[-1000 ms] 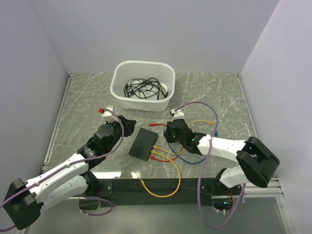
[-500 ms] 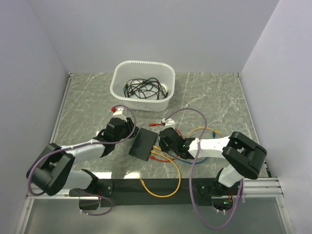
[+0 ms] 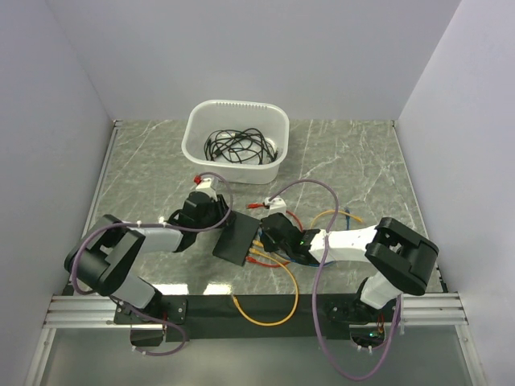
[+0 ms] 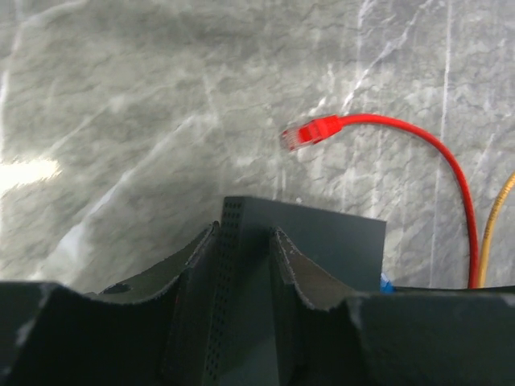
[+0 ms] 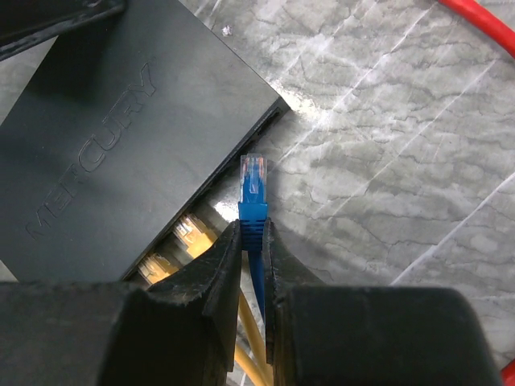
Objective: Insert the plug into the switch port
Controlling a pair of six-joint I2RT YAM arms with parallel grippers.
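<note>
Grey marbled worktop (image 3: pixel 362 161) is carrying the switch (image 3: pixel 236 239) at its middle, with the left claw (image 4: pixel 245 232) part open at one end. The right claw (image 5: pixel 251 233) is pinching the blue plug (image 5: pixel 253 189) by its boot, just beside the port row (image 5: pixel 211 186). The plug is probably handling light and rigid, its clip fragile.

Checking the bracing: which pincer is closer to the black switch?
Left. The left pincer is part open at the switch's edge; the right pincer holds the blue plug just off its ports.
</note>
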